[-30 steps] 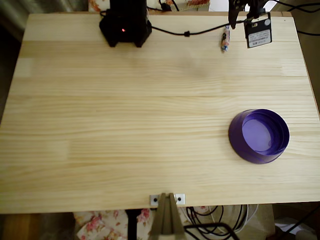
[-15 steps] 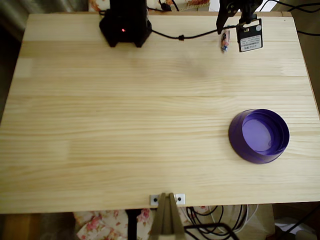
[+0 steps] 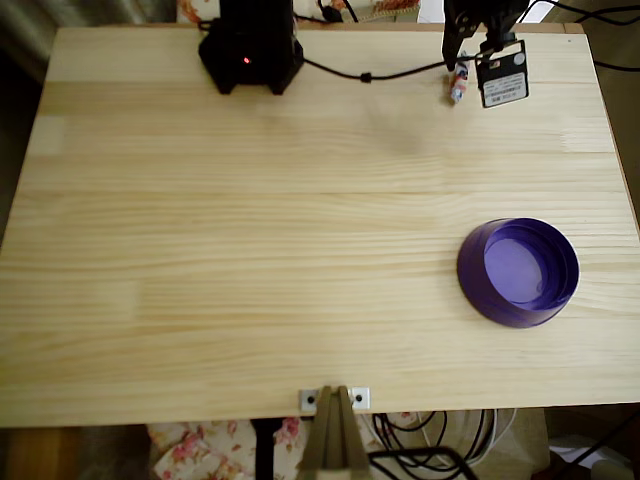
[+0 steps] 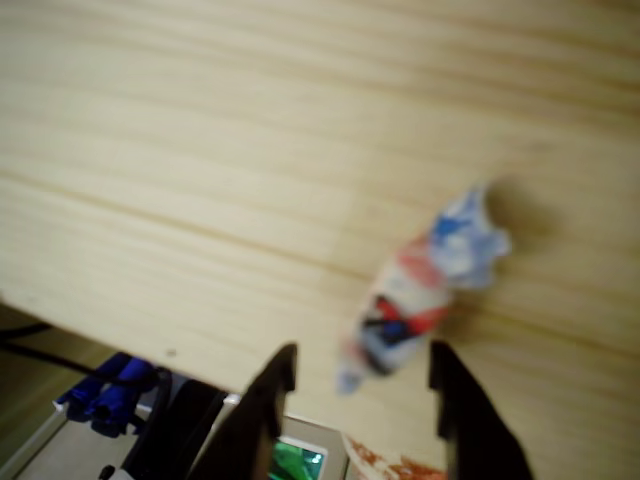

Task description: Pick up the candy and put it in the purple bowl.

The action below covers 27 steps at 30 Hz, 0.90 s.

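Note:
The candy (image 3: 458,86) is a small whitish wrapped sweet with red and blue marks, lying on the wooden table near its back edge on the right. In the wrist view the candy (image 4: 415,290) is blurred, and its near twisted end reaches into the gap between my two dark fingers. My gripper (image 3: 463,62) (image 4: 362,375) hangs over it, open, with a finger on either side. The purple bowl (image 3: 475,285) sits far off toward the front right of the table, with nothing in it.
The black arm base (image 3: 250,45) stands at the back centre, and a black cable (image 3: 370,72) runs from it to the arm. A white label plate (image 3: 502,80) hangs on the arm beside the candy. A metal clamp (image 3: 335,400) sits at the front edge.
The gripper has come down to the table and settled around the candy. The candy has moved slightly to the right. The bowl has not moved.

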### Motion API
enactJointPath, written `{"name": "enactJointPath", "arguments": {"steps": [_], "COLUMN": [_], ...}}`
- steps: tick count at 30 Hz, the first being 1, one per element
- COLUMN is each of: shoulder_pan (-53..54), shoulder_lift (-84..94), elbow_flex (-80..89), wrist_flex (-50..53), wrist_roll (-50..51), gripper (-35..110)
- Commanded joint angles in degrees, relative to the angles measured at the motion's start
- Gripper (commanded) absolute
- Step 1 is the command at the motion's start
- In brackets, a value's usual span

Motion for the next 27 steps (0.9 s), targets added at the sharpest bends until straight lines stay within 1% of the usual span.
{"name": "enactJointPath", "arguments": {"steps": [1, 13, 27], "shoulder_pan": [-0.4, 2.5, 3.3], "shoulder_lift": [2.3, -0.4, -5.4], "elbow_flex": [0.6, 0.4, -1.7], "wrist_flex": [-0.6, 0.3, -2.8], "wrist_roll": [35.8, 34.8, 33.0], "gripper": [20, 17, 16]}}
